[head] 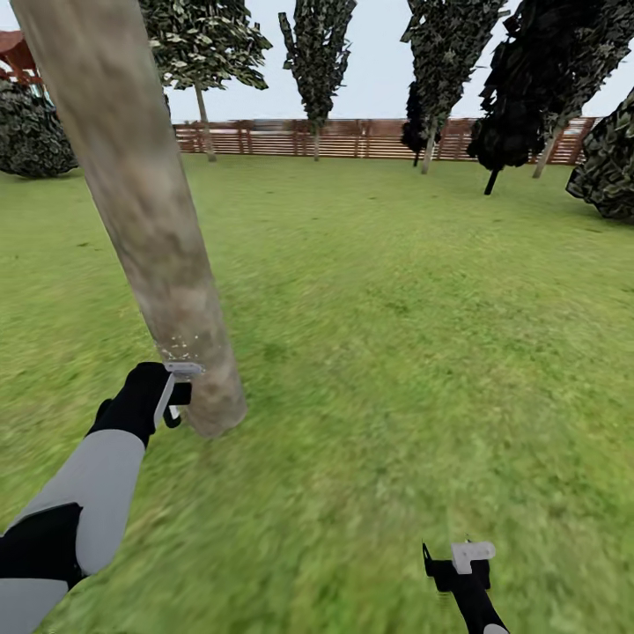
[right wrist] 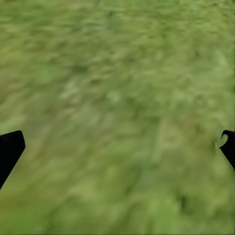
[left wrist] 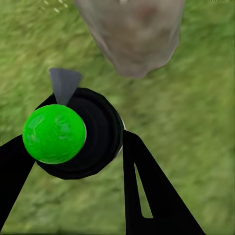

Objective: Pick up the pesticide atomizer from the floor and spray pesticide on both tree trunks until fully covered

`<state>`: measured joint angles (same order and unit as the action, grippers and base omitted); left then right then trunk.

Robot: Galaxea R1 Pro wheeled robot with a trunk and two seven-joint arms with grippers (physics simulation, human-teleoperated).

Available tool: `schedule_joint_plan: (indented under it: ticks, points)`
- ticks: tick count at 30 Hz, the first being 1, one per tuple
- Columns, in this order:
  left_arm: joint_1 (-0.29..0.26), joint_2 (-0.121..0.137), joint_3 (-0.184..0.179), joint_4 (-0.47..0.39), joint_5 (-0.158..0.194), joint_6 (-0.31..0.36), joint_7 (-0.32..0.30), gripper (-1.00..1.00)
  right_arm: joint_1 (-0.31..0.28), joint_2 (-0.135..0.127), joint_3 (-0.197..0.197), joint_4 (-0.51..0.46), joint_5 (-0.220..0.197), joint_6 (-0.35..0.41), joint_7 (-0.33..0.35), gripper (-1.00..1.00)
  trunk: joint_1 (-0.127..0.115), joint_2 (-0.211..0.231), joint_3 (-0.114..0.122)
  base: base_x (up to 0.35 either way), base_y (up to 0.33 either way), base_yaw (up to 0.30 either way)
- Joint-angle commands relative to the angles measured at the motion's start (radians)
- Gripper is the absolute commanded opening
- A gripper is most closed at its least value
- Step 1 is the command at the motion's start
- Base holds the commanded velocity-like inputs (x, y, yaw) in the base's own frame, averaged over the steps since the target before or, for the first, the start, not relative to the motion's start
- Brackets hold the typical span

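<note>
1. Atomizer [left wrist: 73,134] sits clamped in the left end effector [head: 173,394], its grey nozzle aimed at the trunk [head: 141,202] just ahead.
2. Trunk's long axis leans slightly.
3. Right end effector [right wrist: 117,147] is spread wide, empty, over grass [right wrist: 117,88].

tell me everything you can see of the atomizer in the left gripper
The atomizer shows from above in the left wrist view: a round black body with a glossy green ball top and a grey cone-shaped nozzle aimed at the tree trunk. The left gripper is closed on it, a black finger on each side, above the grass near the trunk's base.
</note>
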<state>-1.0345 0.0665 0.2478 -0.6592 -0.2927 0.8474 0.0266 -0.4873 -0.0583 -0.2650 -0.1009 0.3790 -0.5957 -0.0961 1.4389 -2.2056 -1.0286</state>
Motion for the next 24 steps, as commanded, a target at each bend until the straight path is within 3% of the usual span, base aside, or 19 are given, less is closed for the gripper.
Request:
schedule_joint_plan:
  ticks: [1, 10, 24]
  points:
    - [0.0, -0.002, 0.0, -0.001, 0.0, 0.004, 0.003, -1.0, -0.001, 0.0, -0.003, 0.001, 0.011, -0.003, -0.007, 1.0, 0.0, 0.0, -0.001, 0.167, -0.251, 0.235]
    - [0.002, 0.002, 0.005, 0.001, 0.0, 0.002, 0.004, -1.0, -0.001, 0.0, -0.003, 0.001, 0.011, -0.003, -0.006, 1.0, 0.0, 0.0, -0.001, 0.105, -0.259, 0.041]
    - [0.004, -0.002, 0.002, 0.003, 0.0, 0.001, 0.005, -1.0, -0.001, 0.0, -0.004, 0.001, 0.011, -0.003, -0.006, 1.0, 0.0, 0.0, -0.001, 0.093, -0.268, 0.237]
